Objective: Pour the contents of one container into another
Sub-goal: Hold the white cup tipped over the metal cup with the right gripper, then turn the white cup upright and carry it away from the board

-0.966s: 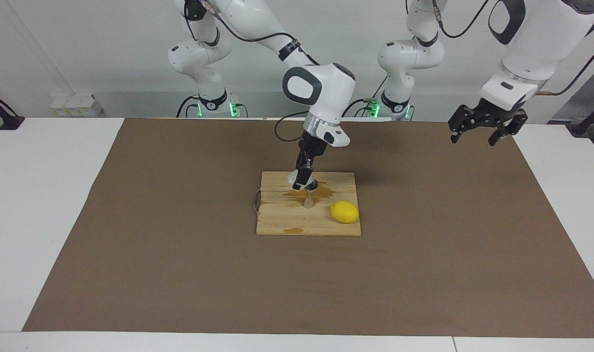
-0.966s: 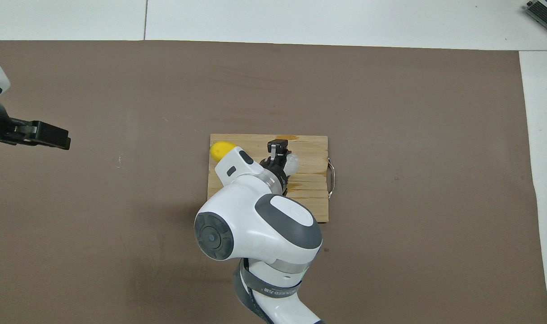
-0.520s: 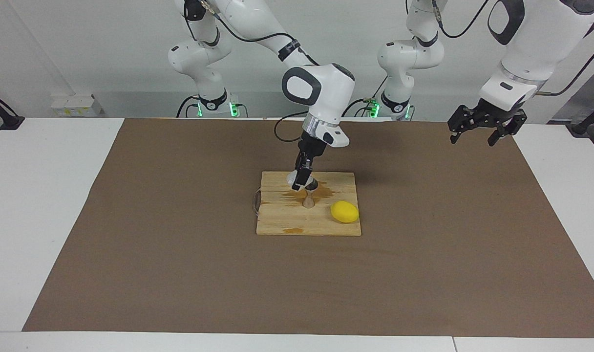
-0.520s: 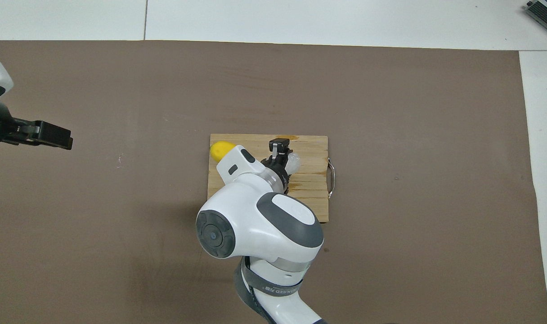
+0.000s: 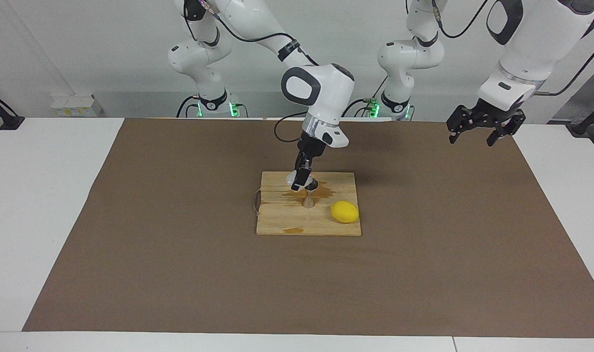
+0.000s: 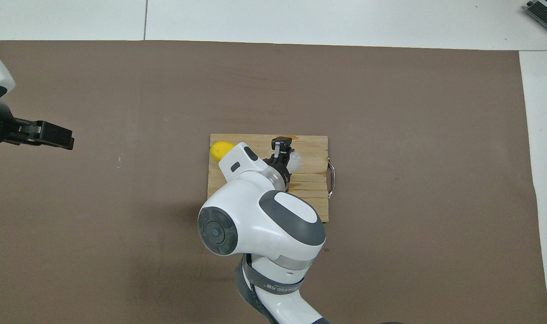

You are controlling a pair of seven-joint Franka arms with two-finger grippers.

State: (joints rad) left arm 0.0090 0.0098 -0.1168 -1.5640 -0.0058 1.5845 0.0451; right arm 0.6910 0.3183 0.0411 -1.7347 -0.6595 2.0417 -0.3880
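A: What lies on the brown mat covering the surface?
B: A wooden board at its middle, stained wet, with a lemon at the corner toward the left arm's end.
A: The arms?
B: The right gripper, jaws clamped on the tilted clear cup, hangs over the silver jigger, which stands upright mid-board. The left gripper waits, jaws wide and holding nothing, above the mat's edge.

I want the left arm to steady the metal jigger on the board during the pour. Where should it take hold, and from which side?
Grip the jigger at its narrow waist, where the two cones meet and the fingers cannot slide. Come in level from the left arm's end of the table, past the lemon, since the right gripper holds the clear cup above its mouth.
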